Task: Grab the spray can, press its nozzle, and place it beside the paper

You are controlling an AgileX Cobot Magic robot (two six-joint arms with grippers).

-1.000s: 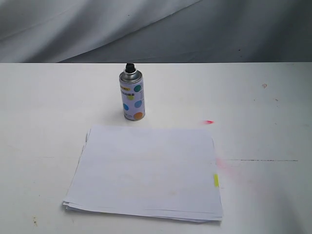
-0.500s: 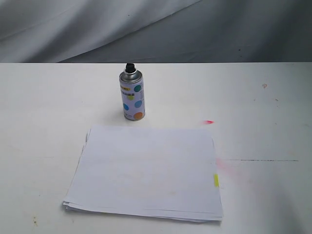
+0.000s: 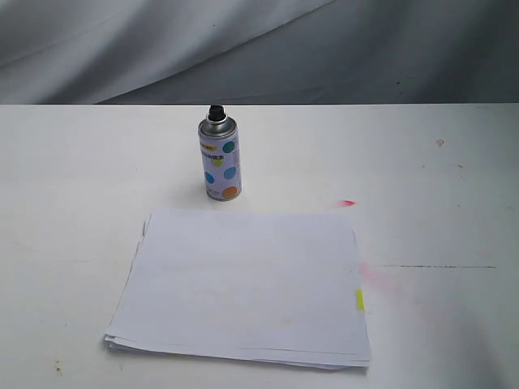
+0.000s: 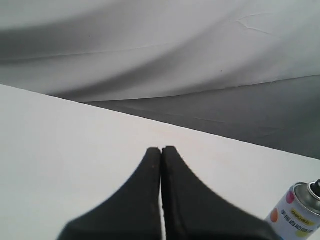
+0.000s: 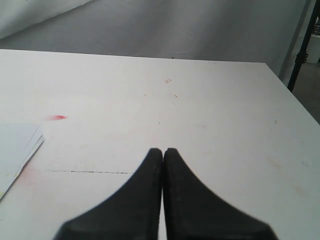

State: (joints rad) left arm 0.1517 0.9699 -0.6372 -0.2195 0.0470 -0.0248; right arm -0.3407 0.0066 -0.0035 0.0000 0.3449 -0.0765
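The can and paper haven't moved since earlier frames. Your left end effector [image 4: 161, 149]: tips pressed together, empty, above bare counter [image 4: 60, 150]. Your right end effector [image 5: 163, 150]: tips together too, empty. Spray can [image 3: 220, 160] stands upright on counter just beyond paper [image 3: 243, 279] far edge, black nozzle [image 3: 216, 110] on top.

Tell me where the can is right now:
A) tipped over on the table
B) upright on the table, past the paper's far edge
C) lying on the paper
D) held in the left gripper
B: the can stands upright on the table just past the far edge of the paper, while the left gripper and right gripper are shut and empty.
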